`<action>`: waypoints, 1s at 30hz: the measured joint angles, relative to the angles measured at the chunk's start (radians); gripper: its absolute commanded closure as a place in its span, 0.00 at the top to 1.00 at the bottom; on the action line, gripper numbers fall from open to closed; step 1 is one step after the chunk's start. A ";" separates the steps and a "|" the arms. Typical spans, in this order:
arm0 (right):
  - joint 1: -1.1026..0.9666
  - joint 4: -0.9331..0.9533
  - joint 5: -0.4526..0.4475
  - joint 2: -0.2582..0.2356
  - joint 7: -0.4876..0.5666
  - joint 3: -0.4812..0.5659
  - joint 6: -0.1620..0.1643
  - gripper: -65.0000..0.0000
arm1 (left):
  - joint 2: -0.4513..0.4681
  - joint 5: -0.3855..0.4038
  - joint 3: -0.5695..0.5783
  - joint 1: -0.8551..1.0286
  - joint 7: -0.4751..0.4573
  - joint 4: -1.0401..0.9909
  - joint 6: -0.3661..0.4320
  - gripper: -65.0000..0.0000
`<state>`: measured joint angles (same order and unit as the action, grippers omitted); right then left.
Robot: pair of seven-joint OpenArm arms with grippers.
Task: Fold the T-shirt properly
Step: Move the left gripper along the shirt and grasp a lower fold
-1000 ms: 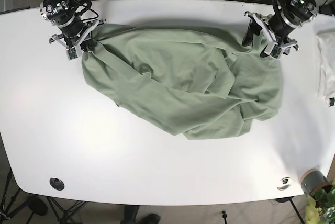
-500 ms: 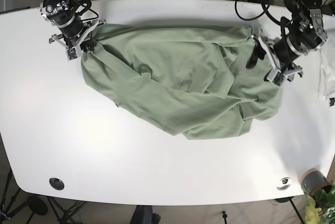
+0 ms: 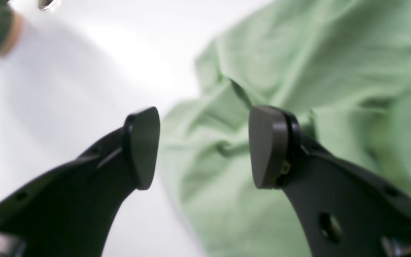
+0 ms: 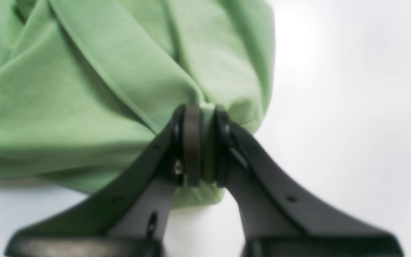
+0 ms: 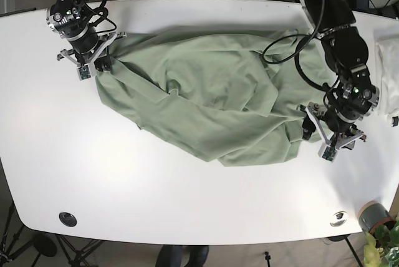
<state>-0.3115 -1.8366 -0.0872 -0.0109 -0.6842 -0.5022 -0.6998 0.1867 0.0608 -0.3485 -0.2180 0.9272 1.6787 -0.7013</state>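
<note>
A crumpled green T-shirt [image 5: 218,98] lies spread across the white table [image 5: 124,179]. My right gripper [image 5: 95,67] is at the shirt's far left corner. In the right wrist view it [image 4: 202,146] is shut on a bunched fold of the shirt [image 4: 84,89]. My left gripper [image 5: 313,132] is at the shirt's near right edge. In the left wrist view it [image 3: 205,146] is open and empty, with its jaws spread over the border between the shirt [image 3: 316,71] and bare table.
A folded white cloth [image 5: 389,73] lies at the right edge. A grey cup [image 5: 373,214] and a plant [image 5: 383,242] stand at the front right corner. Metal grommets [image 5: 67,219] [image 5: 338,218] sit near the front edge.
My left arm has swung from the shirt's far right corner down along its right side to the near right edge. My right gripper has stayed at the far left corner.
</note>
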 measured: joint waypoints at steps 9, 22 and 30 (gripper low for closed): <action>0.020 0.001 0.000 0.000 0.000 0.002 0.000 0.00 | -0.012 -0.149 -0.003 -0.211 -0.219 -0.410 0.004 0.57; 0.029 0.002 0.002 0.000 -0.005 -0.001 0.000 0.00 | 0.043 -0.150 -0.004 -0.429 -0.557 -1.045 0.054 0.58; 0.027 0.002 0.001 -0.001 -0.005 -0.001 0.000 0.00 | 0.090 -0.151 -0.002 -0.461 -0.658 -1.236 0.126 0.58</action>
<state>-0.2844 -1.8351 -0.0860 -0.0116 -0.6888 -0.5030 -0.6994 0.2768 -0.0902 -0.3504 -0.6792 0.2687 0.4423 -0.5758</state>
